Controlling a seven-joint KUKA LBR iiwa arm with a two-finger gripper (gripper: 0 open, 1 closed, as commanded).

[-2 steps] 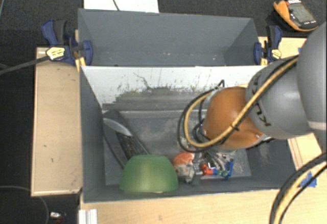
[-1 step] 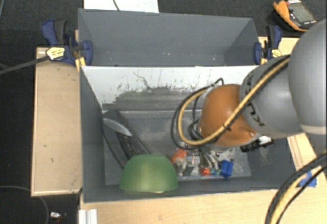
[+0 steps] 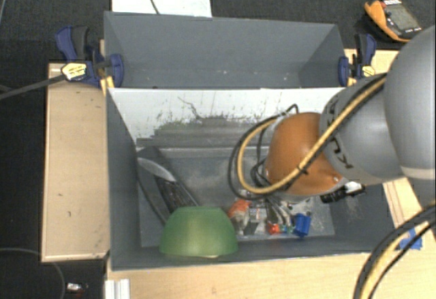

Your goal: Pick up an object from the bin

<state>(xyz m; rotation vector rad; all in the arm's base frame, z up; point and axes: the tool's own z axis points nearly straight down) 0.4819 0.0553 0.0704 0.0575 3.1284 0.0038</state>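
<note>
**Gripper low at the bin's near wall, beside a green bowl**

The arm comes in from the right and bends down into the grey metal bin (image 3: 129,175). Its rounded orange cover (image 3: 296,154) sits above the wrist, with dark and yellow cables (image 3: 240,161) looping round it. Below the cover, the gripper (image 3: 267,217) is down at the bin floor, close to the near wall and a little right of the middle. Whether it is released or clenched cannot be told, as the wrist and the clutter beneath it hide that.

A few small things lie right at the gripper:
- an orange piece (image 3: 238,209) on its left side
- a red bit (image 3: 273,228) just under it
- a blue piece (image 3: 302,224) on its right side

What kind of things these are is too small to make out, and nothing can be seen held.

Just left of this cluster — nearly touching the orange piece — a green bowl (image 3: 199,231) lies upside down against the near wall. Behind the bowl, towards the left wall, a grey blade-like utensil (image 3: 163,185) lies slanted on the floor, its lower end hidden by the bowl.
</note>
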